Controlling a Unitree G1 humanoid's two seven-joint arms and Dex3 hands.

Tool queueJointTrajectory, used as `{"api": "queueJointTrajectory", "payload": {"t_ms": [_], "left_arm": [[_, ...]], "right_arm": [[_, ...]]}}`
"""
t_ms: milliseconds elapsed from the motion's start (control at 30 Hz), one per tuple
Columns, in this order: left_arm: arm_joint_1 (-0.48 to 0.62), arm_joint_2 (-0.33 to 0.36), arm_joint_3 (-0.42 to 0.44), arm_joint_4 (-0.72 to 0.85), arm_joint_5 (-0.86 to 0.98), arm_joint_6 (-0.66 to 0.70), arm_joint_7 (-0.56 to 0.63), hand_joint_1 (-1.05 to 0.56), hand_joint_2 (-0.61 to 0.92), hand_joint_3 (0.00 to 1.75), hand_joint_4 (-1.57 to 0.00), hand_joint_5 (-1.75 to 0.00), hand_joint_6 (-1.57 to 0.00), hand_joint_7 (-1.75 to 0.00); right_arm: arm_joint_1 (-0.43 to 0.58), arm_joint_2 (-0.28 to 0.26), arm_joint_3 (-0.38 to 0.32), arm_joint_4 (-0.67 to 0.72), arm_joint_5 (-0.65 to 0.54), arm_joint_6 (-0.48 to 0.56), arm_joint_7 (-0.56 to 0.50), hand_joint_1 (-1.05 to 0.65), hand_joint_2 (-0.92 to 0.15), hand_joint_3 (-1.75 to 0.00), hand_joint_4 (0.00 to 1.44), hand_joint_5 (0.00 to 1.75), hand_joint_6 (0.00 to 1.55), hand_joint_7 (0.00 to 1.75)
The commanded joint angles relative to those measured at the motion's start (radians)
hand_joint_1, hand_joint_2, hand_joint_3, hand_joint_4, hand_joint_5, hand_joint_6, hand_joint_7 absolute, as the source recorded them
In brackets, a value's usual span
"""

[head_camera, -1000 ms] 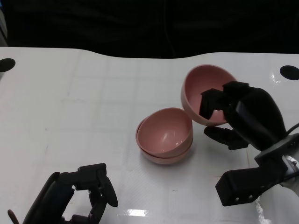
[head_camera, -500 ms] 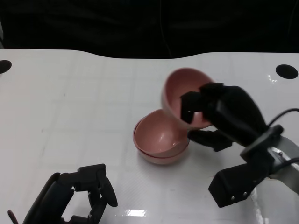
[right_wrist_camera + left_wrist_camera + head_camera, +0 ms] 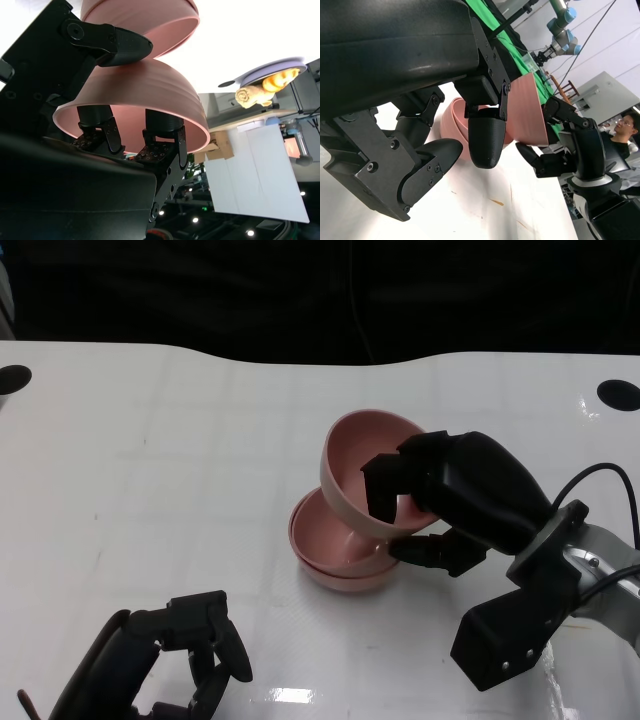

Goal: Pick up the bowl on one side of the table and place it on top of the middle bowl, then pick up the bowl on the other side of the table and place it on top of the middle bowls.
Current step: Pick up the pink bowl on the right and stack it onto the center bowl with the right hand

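My right hand [image 3: 450,502] grips a pink bowl [image 3: 362,468] by its rim, fingers inside and thumb beneath, holding it tilted just over the middle stack. That stack [image 3: 325,550] is two nested pink bowls on the white table, partly hidden by the held bowl. In the right wrist view the held bowl [image 3: 150,107] fills the middle with the stack [image 3: 145,25] close beyond it. The left wrist view shows the held bowl [image 3: 525,110] and the stack [image 3: 456,122] past my left hand [image 3: 445,145]. My left hand [image 3: 175,660] rests at the near left with curled fingers, holding nothing.
The white table [image 3: 150,460] has a dark round hole at the far left [image 3: 14,377] and another at the far right [image 3: 618,393]. A cable [image 3: 600,480] runs off my right forearm. A person [image 3: 622,132] sits beyond the table in the left wrist view.
My right hand has carried the pink bowl leftward and down, from beside the stack to just over it. The left hand has not moved.
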Motion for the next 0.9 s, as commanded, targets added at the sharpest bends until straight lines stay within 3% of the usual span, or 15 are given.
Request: {"api": "queueJointTrajectory", "payload": {"t_ms": [33,100,300,367,433,467,500,600,667,800,900], "left_arm": [[0.0,0.01,0.003,0.008,-0.007,-0.001,-0.011,-0.06,0.37,1.42,-0.84,-1.74,-0.79,-1.47],[0.0,0.008,0.003,0.006,-0.006,0.002,-0.012,-0.06,0.36,1.42,-0.84,-1.74,-0.79,-1.47],[-0.002,0.006,0.001,0.01,-0.005,0.0,-0.015,-0.08,0.36,1.43,-0.84,-1.73,-0.79,-1.46],[-0.001,0.006,0.0,0.006,-0.004,0.005,-0.014,-0.08,0.36,1.43,-0.84,-1.73,-0.79,-1.46],[-0.001,0.005,-0.001,0.007,-0.003,0.002,-0.013,-0.08,0.36,1.43,-0.84,-1.73,-0.79,-1.46],[-0.002,0.004,-0.001,0.008,-0.004,-0.001,-0.013,-0.08,0.36,1.43,-0.84,-1.74,-0.79,-1.46],[-0.002,0.003,-0.002,0.008,-0.005,-0.004,-0.014,-0.08,0.36,1.43,-0.84,-1.73,-0.79,-1.46],[-0.001,0.002,-0.002,0.008,-0.004,-0.007,-0.013,-0.08,0.36,1.43,-0.84,-1.73,-0.79,-1.46],[-0.002,0.003,-0.002,0.01,-0.005,-0.012,-0.014,-0.07,0.36,1.43,-0.84,-1.73,-0.79,-1.46],[0.0,0.004,-0.001,0.005,-0.004,-0.005,-0.014,-0.08,0.36,1.43,-0.84,-1.73,-0.79,-1.46],[0.0,0.006,-0.002,0.005,-0.004,-0.004,-0.016,-0.08,0.36,1.43,-0.84,-1.73,-0.79,-1.46]], "right_arm": [[-0.026,-0.003,0.003,0.009,0.024,-0.01,0.046,-0.13,-0.31,-1.34,0.97,1.75,0.77,1.69],[-0.033,-0.003,0.008,0.019,0.022,-0.019,0.063,-0.14,-0.35,-1.3,0.97,1.75,0.8,1.59],[-0.049,0.004,0.021,0.045,0.013,-0.021,0.094,-0.15,-0.39,-1.2,0.97,1.73,1.02,0.98],[-0.055,0.01,0.027,0.056,0.011,-0.018,0.097,-0.14,-0.39,-1.18,0.96,1.74,1.02,0.98],[-0.062,0.017,0.033,0.068,0.015,-0.009,0.116,-0.13,-0.4,-1.15,0.93,1.74,0.94,1.16],[-0.066,0.018,0.038,0.071,0.012,0.0,0.124,-0.13,-0.4,-1.12,0.89,1.64,0.9,1.09],[-0.069,0.019,0.043,0.072,0.009,0.012,0.134,-0.16,-0.42,-1.01,0.89,1.31,0.89,0.82],[-0.072,0.017,0.054,0.062,-0.008,0.051,0.159,-0.23,-0.53,-0.7,0.85,0.66,0.9,0.23],[-0.072,0.013,0.063,0.05,-0.025,0.074,0.161,-0.3,-0.65,-0.43,0.79,0.34,0.86,0.06],[-0.068,0.002,0.078,0.022,-0.043,0.119,0.184,-0.48,-0.88,-0.19,0.7,0.16,0.76,0.0],[-0.063,-0.005,0.083,0.004,-0.045,0.136,0.2,-0.55,-0.92,-0.16,0.67,0.13,0.72,0.0]]}}
